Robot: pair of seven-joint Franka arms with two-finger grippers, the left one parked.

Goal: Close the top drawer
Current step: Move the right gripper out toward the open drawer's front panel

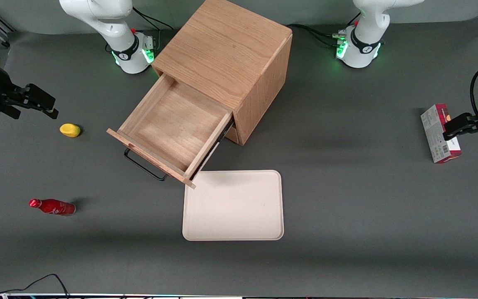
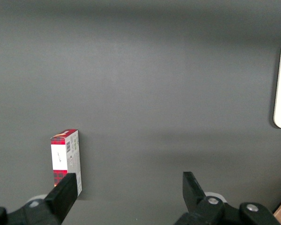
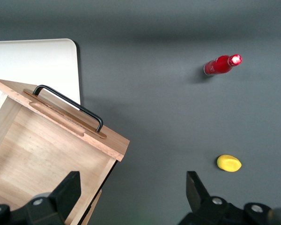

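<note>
Here the top drawer (image 1: 172,126) stands pulled well out of the wooden cabinet (image 1: 226,54), its bare inside showing and its black handle (image 1: 143,166) pointing toward the front camera. One front corner of the drawer hangs above the edge of a cream tray (image 1: 234,205) lying on the table (image 1: 347,199). The gripper (image 1: 35,101) hovers high at the working arm's end of the table, well apart from the drawer, its fingers (image 3: 68,192) spread wide and holding nothing. Near it on the table are a yellow lemon (image 1: 70,130) and, nearer the camera, a red bottle (image 1: 52,206) standing upright.
</note>
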